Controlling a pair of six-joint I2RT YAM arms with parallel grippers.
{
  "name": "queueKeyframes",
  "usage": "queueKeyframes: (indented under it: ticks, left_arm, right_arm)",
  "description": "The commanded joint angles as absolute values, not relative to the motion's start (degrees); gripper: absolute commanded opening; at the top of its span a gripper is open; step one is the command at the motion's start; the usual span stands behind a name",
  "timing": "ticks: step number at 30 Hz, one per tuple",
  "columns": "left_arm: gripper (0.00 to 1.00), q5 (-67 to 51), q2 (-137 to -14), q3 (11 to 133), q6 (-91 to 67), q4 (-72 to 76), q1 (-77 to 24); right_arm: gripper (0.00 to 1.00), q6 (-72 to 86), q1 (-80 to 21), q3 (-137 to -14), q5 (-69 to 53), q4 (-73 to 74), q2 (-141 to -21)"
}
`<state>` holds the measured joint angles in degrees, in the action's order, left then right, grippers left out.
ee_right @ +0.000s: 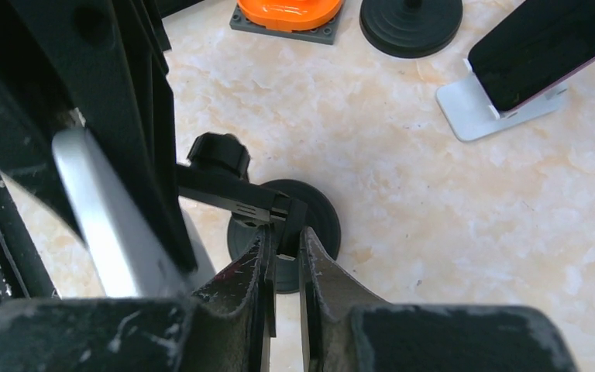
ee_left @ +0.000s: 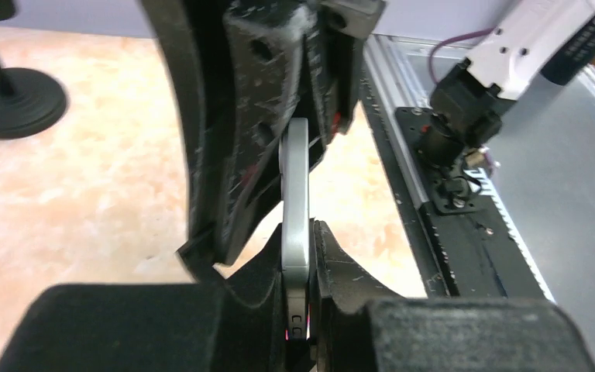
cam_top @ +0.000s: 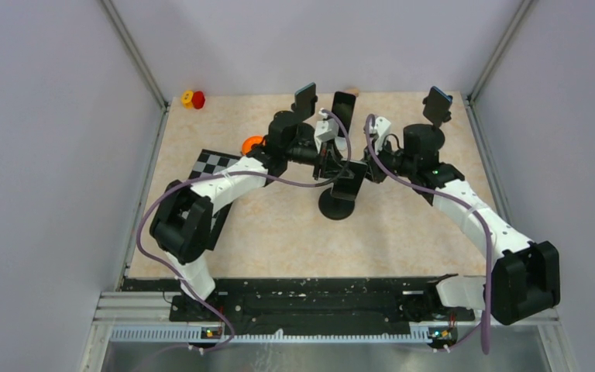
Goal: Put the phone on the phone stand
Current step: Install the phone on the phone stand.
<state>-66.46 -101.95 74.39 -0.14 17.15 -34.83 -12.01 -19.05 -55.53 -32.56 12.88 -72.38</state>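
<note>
Robot lab test cell, grey panel walls (cam_top: 46, 116), aluminium rails (cam_top: 133, 53), checkerboard target (cam_top: 215, 164)

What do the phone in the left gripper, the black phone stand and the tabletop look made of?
The phone: silver edge band with a soft satin sheen, likely metal, possibly painted plastic. The phone stand: matte black arm and round base, no glare; plastic or coated metal, can't tell. The tabletop: beige marbled pattern, smooth, probably printed laminate rather than stone.

Smooth silvery metal phone (ee_left: 295, 201) edge; scuffed matt black plastic left gripper (ee_left: 299, 267); matt marbled table (ee_left: 85, 217)
</note>
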Motion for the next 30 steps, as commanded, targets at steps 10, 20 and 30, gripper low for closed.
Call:
queueKeyframes:
  ticks: [10,20,30]
  left_arm:
    - [0.0,-45.8,-90.9,66.3,-2.3,22.2,-31.0]
    - [0.0,-37.8,-86.4,60.3,-4.7,25.5,-30.8]
    - [0.0,-30.0,-83.5,56.2,-6.5,27.2,-30.8]
  right_arm:
    - [0.0,-11.6,-16.8,-52.5,-26.4,14.2,-69.6]
    - [0.0,-9.8,-15.4,-50.2,-22.0,11.9,-68.3]
    - [0.0,-8.2,-15.2,-48.9,-18.7,10.6,-68.2]
